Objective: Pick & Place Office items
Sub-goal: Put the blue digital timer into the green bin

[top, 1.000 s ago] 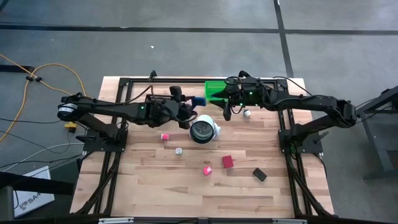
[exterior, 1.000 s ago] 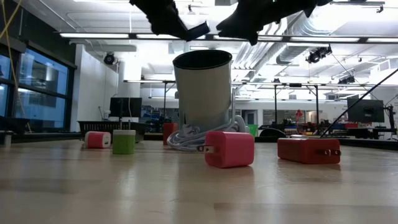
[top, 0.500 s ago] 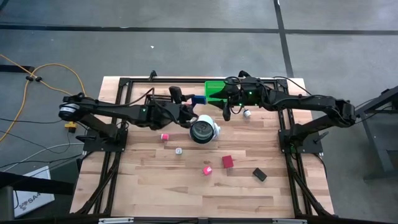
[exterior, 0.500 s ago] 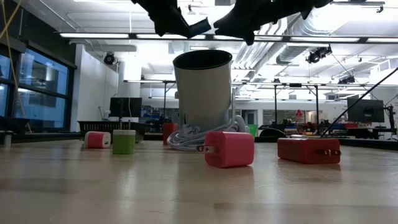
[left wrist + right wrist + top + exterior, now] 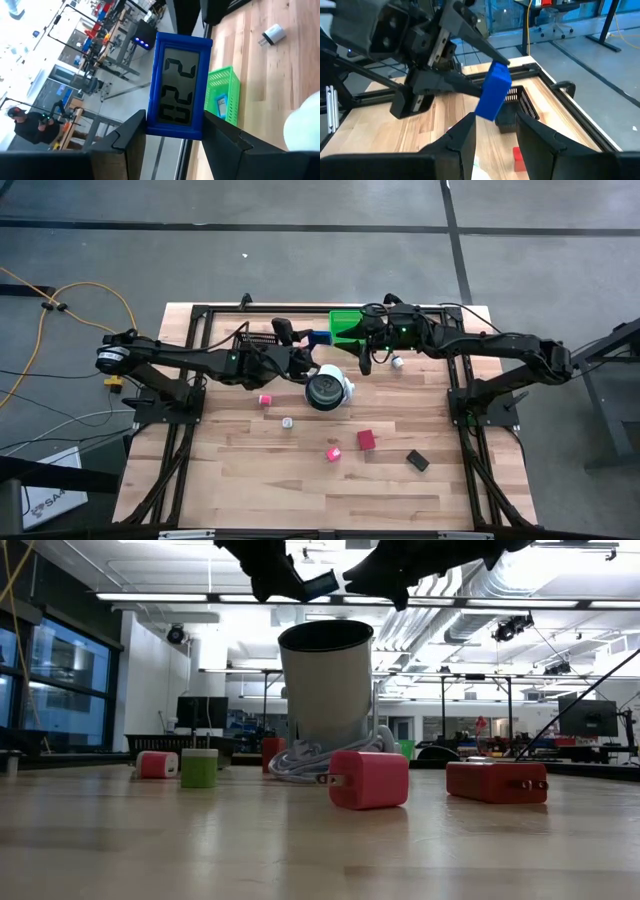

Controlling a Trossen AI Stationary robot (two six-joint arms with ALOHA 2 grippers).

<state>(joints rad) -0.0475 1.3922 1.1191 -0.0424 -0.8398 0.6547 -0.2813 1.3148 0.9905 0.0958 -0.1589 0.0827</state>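
Above the table's far edge, beside the green bin (image 5: 347,323), the left gripper (image 5: 172,137) clamps a blue digital clock (image 5: 177,85) (grey display, dark digits); the right gripper (image 5: 495,131) hovers nearby, fingers parted, empty.

Low view: both arms cut off by top edge.

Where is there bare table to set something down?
The near strip of the table, below the pink block, red block and black piece, is bare. It is crowded around the white round object and green bin.
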